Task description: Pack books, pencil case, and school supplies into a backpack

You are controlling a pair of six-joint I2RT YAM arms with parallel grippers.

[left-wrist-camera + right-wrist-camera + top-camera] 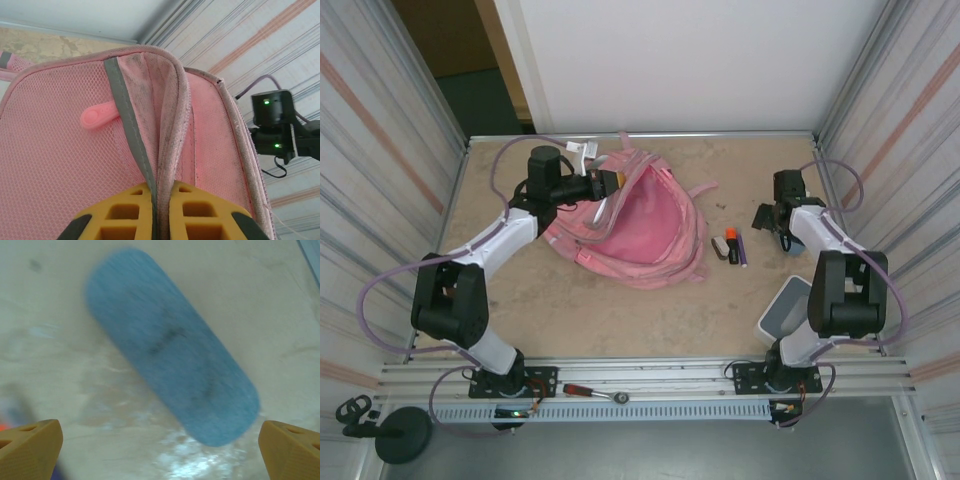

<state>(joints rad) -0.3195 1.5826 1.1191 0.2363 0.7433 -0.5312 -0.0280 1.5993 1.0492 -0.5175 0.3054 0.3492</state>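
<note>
Pink backpack (640, 225) lies mid-worktop (620, 320), with my left pincer (159, 195) clamped on its rim and holding the mouth up. Blue pencil case (170, 355) lies flat on the right under my right pincer (160, 440), jaws spread wide. I'd turn the wrist to span its narrow width, drop straight and close mid-length, clear of the supplies (732, 246) between backpack and pencil case.

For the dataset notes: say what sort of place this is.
Probably a robot test cell: striped side walls and a plain white panel box in the table, and the left arm and right arm are bolted to a rail at its near edge.
</note>
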